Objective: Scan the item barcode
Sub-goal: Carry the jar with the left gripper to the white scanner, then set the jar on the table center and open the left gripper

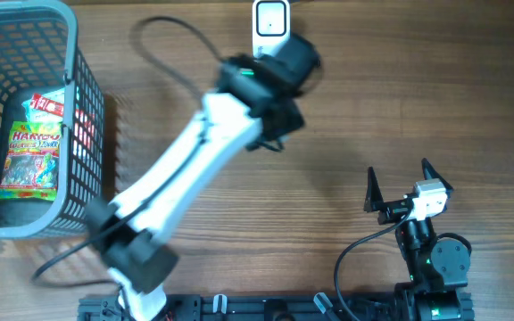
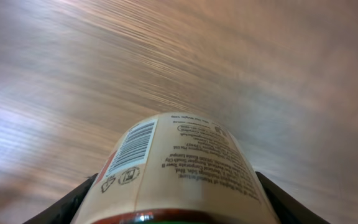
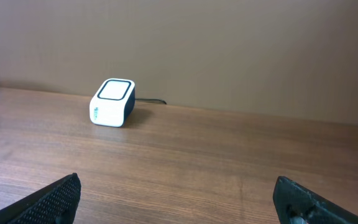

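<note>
Wooden table [image 1: 418, 107]: 1 scanner [image 1: 270, 20], 1 basket [image 1: 86, 107]; left gripper [image 2: 176, 208] clamps 1 container [image 2: 179, 162], right gripper [image 1: 401, 176] spread wide.

1. The round container with a cream paper label [image 2: 185, 177] fills the lower middle of the left wrist view. It is clamped on both sides by the left gripper [image 2: 176, 208] and points away from the camera. Its black-and-white barcode [image 2: 132, 148] is on the label's left, uncovered, beside lines of small print.
2. The white box-shaped scanner with a dark base [image 1: 270, 20] stands upright at the top centre of the overhead view. Its rounded square window [image 3: 115, 91] faces up.
</note>
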